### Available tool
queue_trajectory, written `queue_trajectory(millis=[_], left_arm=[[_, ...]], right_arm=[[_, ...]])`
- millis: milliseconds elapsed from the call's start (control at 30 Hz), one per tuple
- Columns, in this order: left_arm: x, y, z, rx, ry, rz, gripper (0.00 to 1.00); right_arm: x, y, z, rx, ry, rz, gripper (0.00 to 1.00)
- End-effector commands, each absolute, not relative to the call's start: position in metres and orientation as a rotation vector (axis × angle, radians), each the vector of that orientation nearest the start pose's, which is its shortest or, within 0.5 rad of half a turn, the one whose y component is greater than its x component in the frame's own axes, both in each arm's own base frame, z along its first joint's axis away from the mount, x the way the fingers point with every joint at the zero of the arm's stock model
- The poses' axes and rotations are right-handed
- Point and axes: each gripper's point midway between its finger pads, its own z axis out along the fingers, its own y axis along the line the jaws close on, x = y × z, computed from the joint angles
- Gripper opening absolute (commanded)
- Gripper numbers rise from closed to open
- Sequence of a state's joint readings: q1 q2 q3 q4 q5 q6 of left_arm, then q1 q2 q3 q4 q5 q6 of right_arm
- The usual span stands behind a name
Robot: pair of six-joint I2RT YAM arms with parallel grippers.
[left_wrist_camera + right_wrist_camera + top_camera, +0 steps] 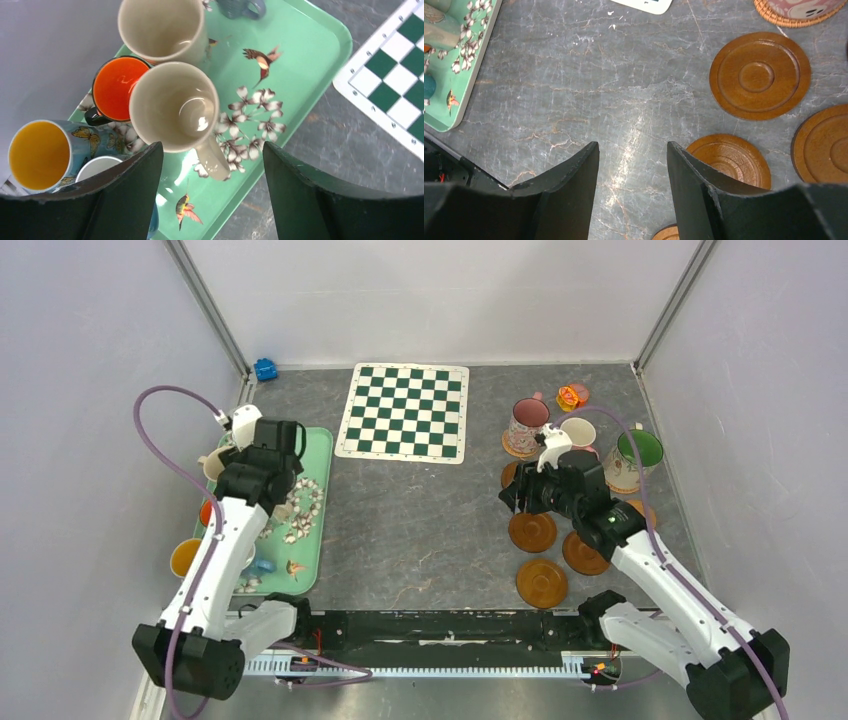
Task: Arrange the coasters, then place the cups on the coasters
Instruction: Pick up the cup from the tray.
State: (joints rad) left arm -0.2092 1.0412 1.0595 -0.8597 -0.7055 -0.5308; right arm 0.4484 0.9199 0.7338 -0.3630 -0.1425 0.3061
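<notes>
Both arm bases sit at the bottom of the top view. From there the left arm reaches forward, its left gripper (270,445) pointing down over the mint-green tray (322,445). The right arm bends inward, and the right gripper (515,498) hovers by the brown wooden coasters (532,532). Beyond stands a pink mug (528,420) on a woven coaster (520,447).

Only the left wrist view shows the tray's mugs clearly. The left gripper (212,147) stands wide and empty above a cream mug (175,107). Beside that mug are an orange-lined mug (117,85) and a butterfly mug (40,152).

In the right wrist view, the right gripper (633,150) is moderately parted and empty over the grey table (574,75), with wooden coasters (760,75) alongside.
</notes>
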Motion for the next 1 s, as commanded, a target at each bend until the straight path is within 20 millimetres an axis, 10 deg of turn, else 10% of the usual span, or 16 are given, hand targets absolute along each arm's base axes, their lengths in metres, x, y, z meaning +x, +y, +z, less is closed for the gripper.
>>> queue_trajectory(millis=[0, 567, 967], left_arm=[[0.28, 0.062, 0.225, -0.821, 2.039, 0.459, 0.77], [0.304, 0.074, 0.141, -0.875, 2.216, 0.445, 0.58], [0.284, 0.068, 0.138, -0.784, 2.341, 0.457, 0.19]], right_arm=[[0.25, 0.168, 0.184, -0.266, 2.094, 0.634, 0.55], [0.251, 0.17, 0.19, -0.304, 2.077, 0.634, 0.56], [0.252, 0.172, 0.189, -0.285, 2.087, 0.645, 0.57]])
